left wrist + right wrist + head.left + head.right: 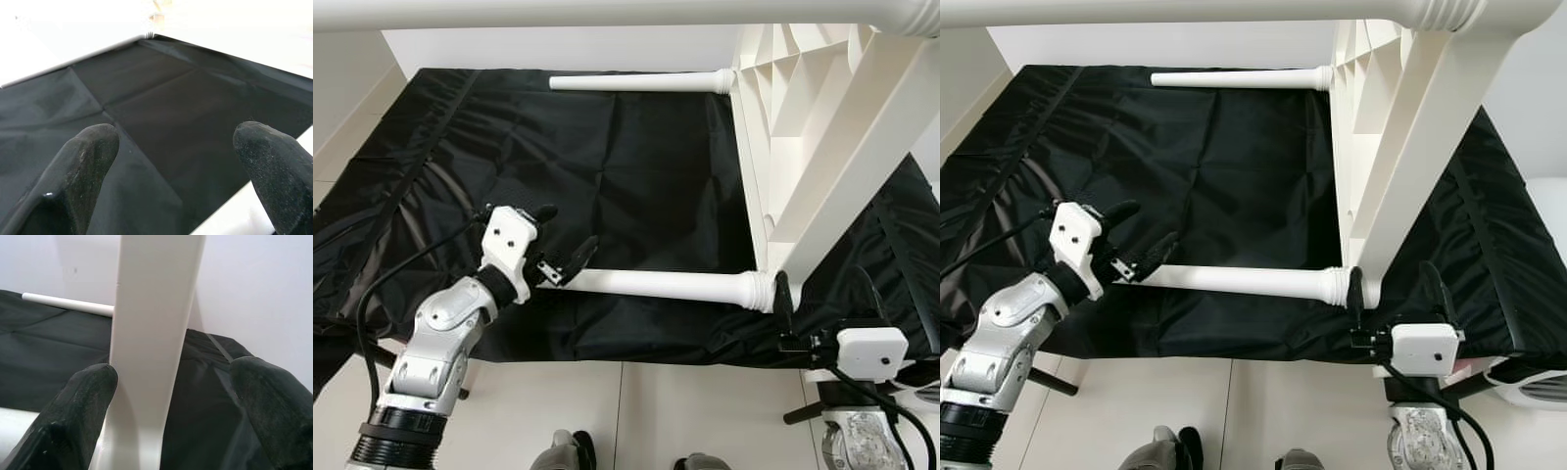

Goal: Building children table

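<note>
rigid, light white plastic table (822, 147): left claw (566, 262) gapes at the near leg's (675, 285) tip; right claw (824, 294) wide astride its edge.

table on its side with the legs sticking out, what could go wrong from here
1. The white table stands on its edge on the black sheet; a push from the right gripper, open around that edge, could tip it.
2. The left gripper is open at the free end of the near leg; pressing sideways could strain the leg's joint.
3. The sheet is wrinkled and may slide on the worktable.
</note>
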Robot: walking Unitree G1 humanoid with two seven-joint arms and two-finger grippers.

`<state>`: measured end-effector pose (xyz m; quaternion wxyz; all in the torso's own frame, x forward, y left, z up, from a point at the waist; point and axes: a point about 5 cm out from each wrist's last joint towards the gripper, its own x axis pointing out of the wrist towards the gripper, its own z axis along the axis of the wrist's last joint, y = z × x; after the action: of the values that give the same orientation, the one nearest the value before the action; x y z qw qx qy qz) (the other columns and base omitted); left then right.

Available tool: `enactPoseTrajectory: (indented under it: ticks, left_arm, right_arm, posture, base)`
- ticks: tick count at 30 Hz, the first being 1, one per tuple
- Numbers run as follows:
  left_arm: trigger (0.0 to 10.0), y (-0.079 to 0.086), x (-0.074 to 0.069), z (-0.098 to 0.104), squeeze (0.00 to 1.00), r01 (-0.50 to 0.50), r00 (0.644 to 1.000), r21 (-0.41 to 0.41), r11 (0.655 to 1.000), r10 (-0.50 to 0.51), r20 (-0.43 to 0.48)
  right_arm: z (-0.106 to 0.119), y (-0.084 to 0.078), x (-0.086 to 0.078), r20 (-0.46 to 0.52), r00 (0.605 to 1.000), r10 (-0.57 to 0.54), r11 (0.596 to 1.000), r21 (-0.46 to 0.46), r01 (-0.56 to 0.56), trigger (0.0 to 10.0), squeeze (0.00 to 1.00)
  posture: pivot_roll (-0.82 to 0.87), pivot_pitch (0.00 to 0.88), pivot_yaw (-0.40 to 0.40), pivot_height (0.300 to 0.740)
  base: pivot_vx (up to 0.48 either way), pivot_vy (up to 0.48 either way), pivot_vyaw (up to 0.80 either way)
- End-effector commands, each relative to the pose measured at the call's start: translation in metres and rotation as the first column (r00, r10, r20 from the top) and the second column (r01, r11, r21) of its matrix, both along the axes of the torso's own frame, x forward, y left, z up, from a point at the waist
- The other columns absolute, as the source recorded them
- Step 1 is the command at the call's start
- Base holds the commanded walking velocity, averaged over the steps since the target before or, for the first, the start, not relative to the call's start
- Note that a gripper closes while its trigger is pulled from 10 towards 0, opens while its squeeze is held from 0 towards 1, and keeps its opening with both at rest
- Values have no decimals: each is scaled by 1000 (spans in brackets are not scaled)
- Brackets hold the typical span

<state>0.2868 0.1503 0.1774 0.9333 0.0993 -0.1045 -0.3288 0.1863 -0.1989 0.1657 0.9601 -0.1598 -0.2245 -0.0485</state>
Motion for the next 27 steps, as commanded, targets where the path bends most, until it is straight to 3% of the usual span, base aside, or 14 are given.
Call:
enactPoseTrajectory:
  ticks: [1,13,15,27]
  left_arm:
    - [10000,0,-2,-1,0,25,1000,41,999,-25,-6]
    - [10000,2,-4,0,0,18,1000,43,999,-18,-3]
    - [10000,2,-5,0,0,17,1000,40,999,-17,-3]
    - [10000,1,-5,1,0,19,1000,41,999,-19,0]
  right_arm:
    - [7,-2,1,18,1000,-15,1000,-13,15,10000,0]
    - [9,-7,14,32,999,-29,999,-12,29,10000,0]
    - [9,-10,23,39,999,-35,999,-7,35,10000,0]
    - [3,-6,41,21,1000,-1,1000,-7,1,10000,0]
  posture:
    - [-104,160,83,740]
    - [-94,158,82,740]
    - [-95,157,85,740]
    - [-90,154,83,740]
  base:
    - [0,0,0]
    - [0,0,0]
    - [0,0,0]
    - [0,0,0]
